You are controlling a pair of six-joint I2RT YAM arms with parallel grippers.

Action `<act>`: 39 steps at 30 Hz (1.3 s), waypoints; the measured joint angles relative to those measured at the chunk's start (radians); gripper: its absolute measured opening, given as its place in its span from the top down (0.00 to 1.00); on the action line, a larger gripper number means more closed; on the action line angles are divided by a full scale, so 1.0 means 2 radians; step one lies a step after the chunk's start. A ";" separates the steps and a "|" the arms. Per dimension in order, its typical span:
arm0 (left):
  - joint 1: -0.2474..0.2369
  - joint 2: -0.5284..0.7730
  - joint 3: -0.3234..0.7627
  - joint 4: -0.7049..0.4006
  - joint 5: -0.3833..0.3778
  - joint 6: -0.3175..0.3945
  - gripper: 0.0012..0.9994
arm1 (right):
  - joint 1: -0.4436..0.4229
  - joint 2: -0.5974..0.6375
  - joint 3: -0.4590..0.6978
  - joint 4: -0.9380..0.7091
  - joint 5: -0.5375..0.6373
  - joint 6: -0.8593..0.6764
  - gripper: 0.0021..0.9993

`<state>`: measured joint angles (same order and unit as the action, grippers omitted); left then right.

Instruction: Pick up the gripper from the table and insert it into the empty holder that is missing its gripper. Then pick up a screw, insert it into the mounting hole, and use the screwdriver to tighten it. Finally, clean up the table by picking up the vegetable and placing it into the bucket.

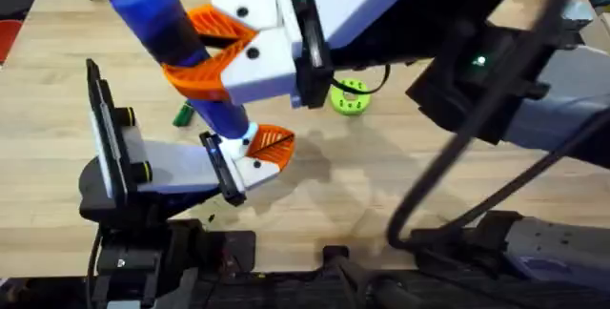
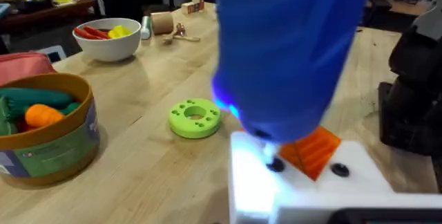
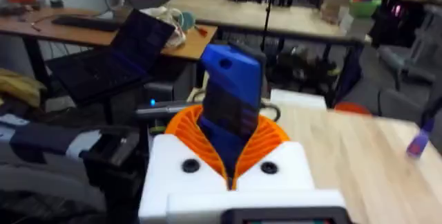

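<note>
Right claw (image 1: 205, 56): pinching the screwdriver (image 1: 176, 42) mid-barrel between orange pads.
Screwdriver: rigid, smooth, likely top-heavy; grip stays mid-barrel.
Left claw (image 1: 253, 156): spread or pressed, cannot tell.

Bright, even light; blurred foreground

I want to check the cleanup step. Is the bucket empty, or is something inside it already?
Not empty. In the left wrist view the bucket holds at least an orange toy vegetable and a dark green one.

Smooth, possibly plastic blue screwdriver (image 1: 176, 47); pale matt wood-grain table (image 1: 381, 175); paper-labelled bucket (image 2: 48, 144).
</note>
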<state>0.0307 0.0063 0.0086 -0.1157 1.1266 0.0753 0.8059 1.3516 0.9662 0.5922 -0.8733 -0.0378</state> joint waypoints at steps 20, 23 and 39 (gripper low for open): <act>0.000 0.000 0.000 0.000 0.000 0.000 0.99 | -0.047 -0.039 0.047 -0.086 -0.003 0.018 0.98; 0.000 0.000 0.000 0.000 0.000 0.000 0.99 | -0.064 -0.039 0.089 -0.223 0.016 -0.005 0.98; 0.000 0.000 0.000 0.000 0.000 0.000 0.99 | -0.074 -0.041 0.247 -0.651 0.390 -0.252 0.98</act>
<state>0.0307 0.0063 0.0086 -0.1154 1.1267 0.0756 0.6579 1.2690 1.4597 -0.7105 -0.0924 -0.5418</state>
